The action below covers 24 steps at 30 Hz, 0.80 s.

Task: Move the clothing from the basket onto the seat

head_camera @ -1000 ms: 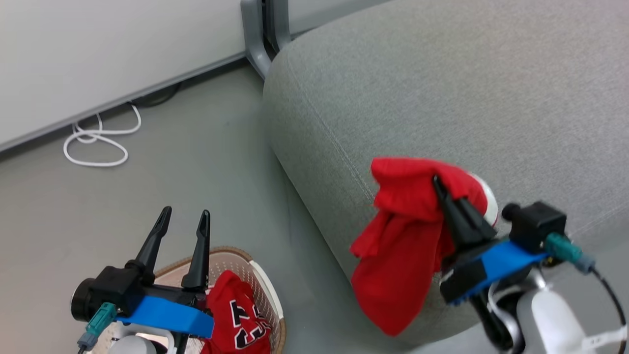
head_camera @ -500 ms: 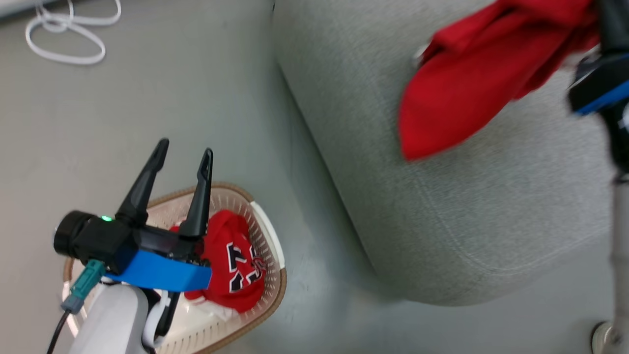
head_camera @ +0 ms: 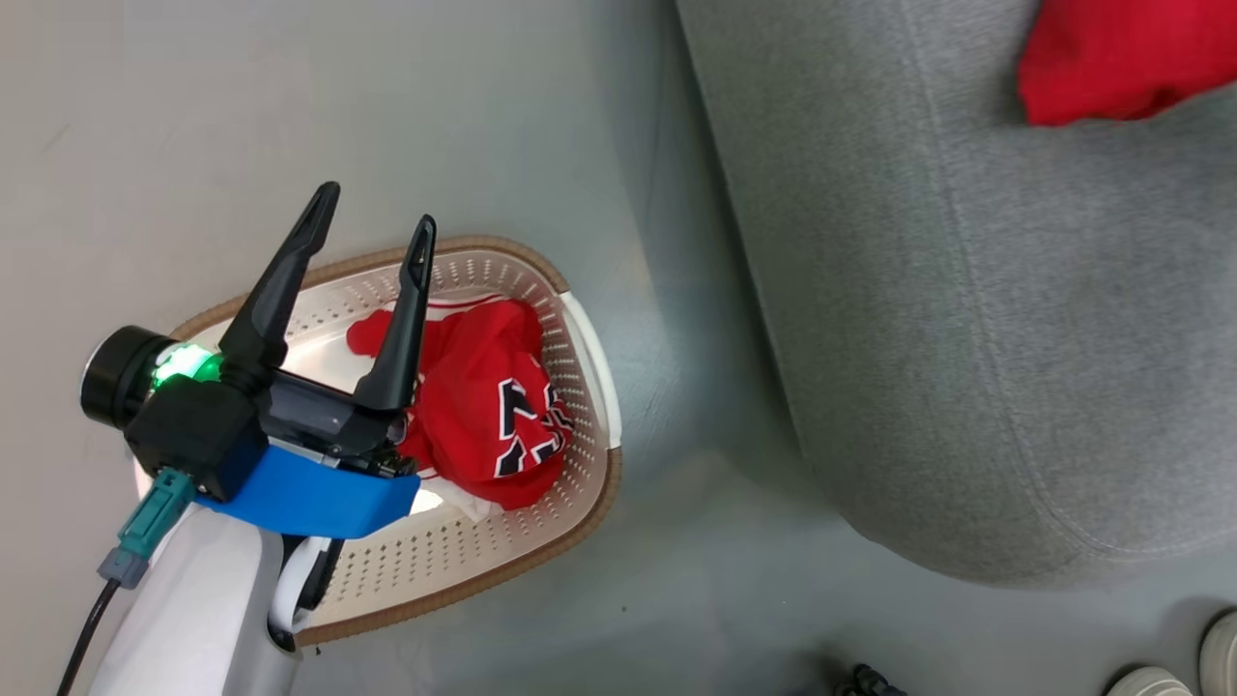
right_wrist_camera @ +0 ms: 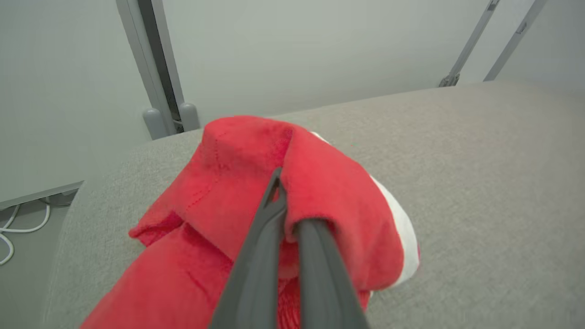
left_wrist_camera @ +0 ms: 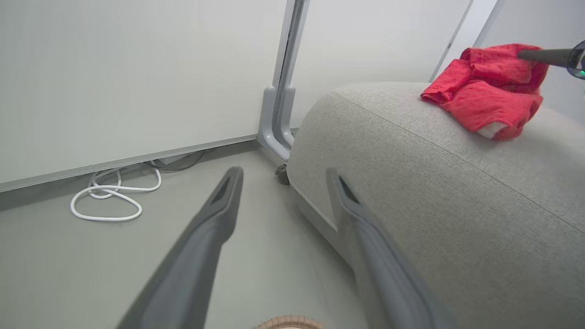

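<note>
The left pincer (head_camera: 377, 205) hangs with its fingers spread wide and nothing between them, above the basket (head_camera: 541, 527) on the floor (head_camera: 193, 116). Beneath and just right of its right finger, the lettered red garment (head_camera: 493, 406) lies crumpled inside the basket. Further right of this pincer, apart from the basket, stands the grey seat (head_camera: 918, 338). On its top rests the plain red garment (right_wrist_camera: 219, 192), a fold pinched in the closed right pincer (right_wrist_camera: 288, 201).
</note>
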### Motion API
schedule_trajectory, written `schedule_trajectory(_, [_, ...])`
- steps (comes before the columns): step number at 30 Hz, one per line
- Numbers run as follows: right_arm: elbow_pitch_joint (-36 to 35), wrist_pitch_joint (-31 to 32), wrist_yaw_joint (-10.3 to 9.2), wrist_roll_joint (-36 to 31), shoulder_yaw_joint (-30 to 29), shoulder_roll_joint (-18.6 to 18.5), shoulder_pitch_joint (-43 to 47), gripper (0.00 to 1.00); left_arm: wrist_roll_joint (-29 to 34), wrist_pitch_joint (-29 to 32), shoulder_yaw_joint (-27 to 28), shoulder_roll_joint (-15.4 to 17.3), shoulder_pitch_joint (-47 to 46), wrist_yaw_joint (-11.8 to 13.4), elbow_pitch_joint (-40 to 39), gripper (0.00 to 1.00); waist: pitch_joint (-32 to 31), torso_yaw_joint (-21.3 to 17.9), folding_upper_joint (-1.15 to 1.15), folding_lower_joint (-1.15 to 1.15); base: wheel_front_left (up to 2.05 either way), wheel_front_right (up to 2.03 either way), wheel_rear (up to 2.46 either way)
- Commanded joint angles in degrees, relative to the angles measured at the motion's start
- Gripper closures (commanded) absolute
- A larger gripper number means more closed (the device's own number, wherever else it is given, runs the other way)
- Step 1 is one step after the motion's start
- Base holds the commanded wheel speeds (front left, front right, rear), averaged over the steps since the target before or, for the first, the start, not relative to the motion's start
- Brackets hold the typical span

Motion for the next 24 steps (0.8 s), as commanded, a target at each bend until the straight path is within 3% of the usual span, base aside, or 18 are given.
schedule_trajectory(1, [1.3,-0.8,0.01,-0.3,-0.7,0.4,0.4,1.0,0.2,0.1,-0.1,0.3,-1.1,-0.4,-0.3,0.0,0.6,0.6,0.0,-0.01,0.0,0.0,0.0])
schedule_trajectory(2, [3.2,-1.5,0.01,-0.7,-1.1,0.7,0.7,0.82,0.2,0.1,-0.4,0.2,-1.1,-0.4,-0.2,0.0,0.6,0.7,0.0,-0.01,0.0,0.0,0.0])
schedule_trajectory(3, [4.8,-2.2,0.01,-1.2,-1.2,1.0,1.1,0.27,0.0,0.0,-0.5,0.2,-1.0,-0.4,0.1,0.0,0.3,0.7,0.0,-0.01,0.0,0.0,0.0])
schedule_trajectory(4, [6.4,-2.9,0.01,-1.5,-1.4,1.5,1.3,0.0,-0.1,0.0,-0.6,0.1,-1.0,-0.4,0.4,0.0,0.1,0.8,0.0,-0.01,0.0,0.0,0.0])
schedule_trajectory(15, [14.8,-10.9,0.01,-4.6,1.4,4.0,6.1,0.0,-2.2,-0.6,0.2,-2.1,1.2,-0.4,4.6,0.0,-9.0,0.6,0.0,-0.01,0.0,0.0,0.0])
schedule_trajectory(24, [8.0,-15.1,0.01,-7.2,9.2,6.6,19.1,0.0,-3.2,-0.6,5.0,-7.3,6.6,-0.2,7.4,0.0,-20.8,3.1,0.0,-0.01,0.0,0.0,0.0])
